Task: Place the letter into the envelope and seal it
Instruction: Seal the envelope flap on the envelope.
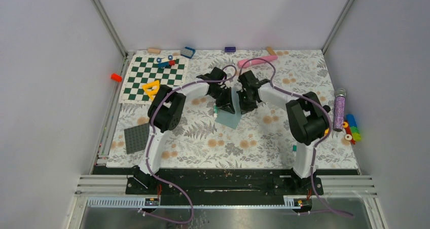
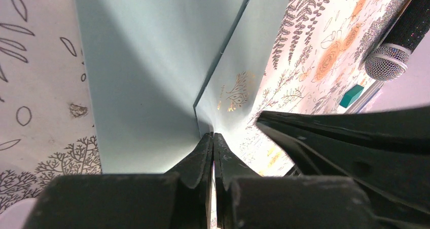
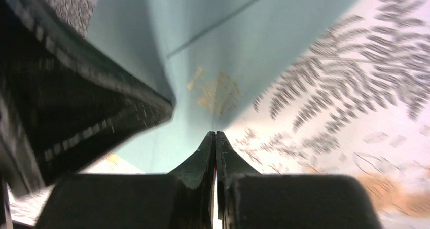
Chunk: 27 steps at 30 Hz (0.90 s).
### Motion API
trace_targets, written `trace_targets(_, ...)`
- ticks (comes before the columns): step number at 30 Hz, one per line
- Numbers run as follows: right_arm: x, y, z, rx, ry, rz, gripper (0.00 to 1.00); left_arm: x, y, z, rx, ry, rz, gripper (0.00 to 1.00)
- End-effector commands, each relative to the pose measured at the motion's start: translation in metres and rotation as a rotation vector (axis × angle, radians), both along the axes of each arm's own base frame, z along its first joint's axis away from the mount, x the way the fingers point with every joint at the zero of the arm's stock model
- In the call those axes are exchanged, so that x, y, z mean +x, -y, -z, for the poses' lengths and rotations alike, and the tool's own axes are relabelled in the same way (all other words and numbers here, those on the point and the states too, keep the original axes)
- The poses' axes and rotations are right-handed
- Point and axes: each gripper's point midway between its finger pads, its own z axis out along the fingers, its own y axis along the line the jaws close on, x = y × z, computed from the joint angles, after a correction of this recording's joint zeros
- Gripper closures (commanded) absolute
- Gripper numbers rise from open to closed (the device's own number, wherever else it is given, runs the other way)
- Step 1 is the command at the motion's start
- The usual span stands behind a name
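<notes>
Left end effector (image 2: 212,136) stays still at the envelope and right end effector (image 3: 215,134) sweeps over it, shut — move gently, lest it tear.

so your left arm (image 1: 163,112) and right arm (image 1: 307,118) reach forward, bending inward, left tool (image 2: 213,136) and right tool (image 3: 215,134) side by side, both pinched shut

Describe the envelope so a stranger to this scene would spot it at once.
Look at the middle of the floral tablecloth. The envelope lies there beneath the left gripper and the right gripper. It is the only flat pale teal paper, unlike the dark grey studded plate.
</notes>
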Motion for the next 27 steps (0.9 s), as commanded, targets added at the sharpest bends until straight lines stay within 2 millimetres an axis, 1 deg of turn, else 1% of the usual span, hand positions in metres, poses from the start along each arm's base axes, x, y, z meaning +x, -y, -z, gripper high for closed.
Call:
trace_targets(1,0.030,0.023,-0.067,-0.081,0.369,-0.143,1.00,0.011,-0.013,0.022,0.081,0.032,-0.018,1.00)
trace_targets(2,0.033,0.028,-0.080,-0.110,0.445,-0.222,1.00,0.011,-0.013,0.022,0.079,0.033,-0.015,1.00)
trace_targets(4,0.041,0.030,-0.096,-0.162,0.531,-0.364,1.00,0.010,-0.012,0.022,0.075,0.032,-0.012,1.00)
trace_targets(6,0.045,0.035,-0.100,-0.236,0.575,-0.516,1.00,0.010,-0.012,0.022,0.073,0.031,-0.009,1.00)
trace_targets(8,0.050,0.042,-0.098,-0.332,0.605,-0.678,1.00,0.009,-0.012,0.022,0.072,0.030,-0.006,1.00)
trace_targets(10,0.066,0.055,-0.102,-0.465,0.644,-0.735,1.00,0.009,-0.012,0.022,0.073,0.030,-0.006,1.00)
trace_targets(12,0.074,0.060,-0.107,-0.538,0.662,-0.801,1.00,0.009,-0.012,0.022,0.072,0.029,-0.003,1.00)
trace_targets(13,0.073,0.059,-0.109,-0.552,0.675,-0.851,1.00,0.009,-0.012,0.022,0.071,0.030,-0.002,1.00)
trace_targets(15,0.069,0.054,-0.108,-0.562,0.727,-0.985,1.00,0.009,-0.013,0.022,0.070,0.031,0.000,1.00)
trace_targets(18,0.070,0.048,-0.108,-0.582,0.826,-1.075,1.00,0.008,-0.012,0.022,0.063,0.027,0.006,1.00)
trace_targets(22,0.069,0.041,-0.093,-0.593,0.835,-1.204,1.00,0.008,-0.013,0.022,0.055,0.021,0.009,1.00)
trace_targets(24,0.070,0.036,-0.088,-0.635,0.886,-1.290,1.00,0.008,-0.012,0.022,0.050,0.020,0.012,1.00)
trace_targets(26,0.063,0.029,-0.081,-0.630,0.915,-1.396,1.00,0.008,-0.010,0.022,0.038,0.010,0.017,1.00)
trace_targets(27,0.063,0.025,-0.081,-0.623,0.939,-1.417,1.00,0.007,-0.009,0.022,0.032,0.007,0.020,1.00)
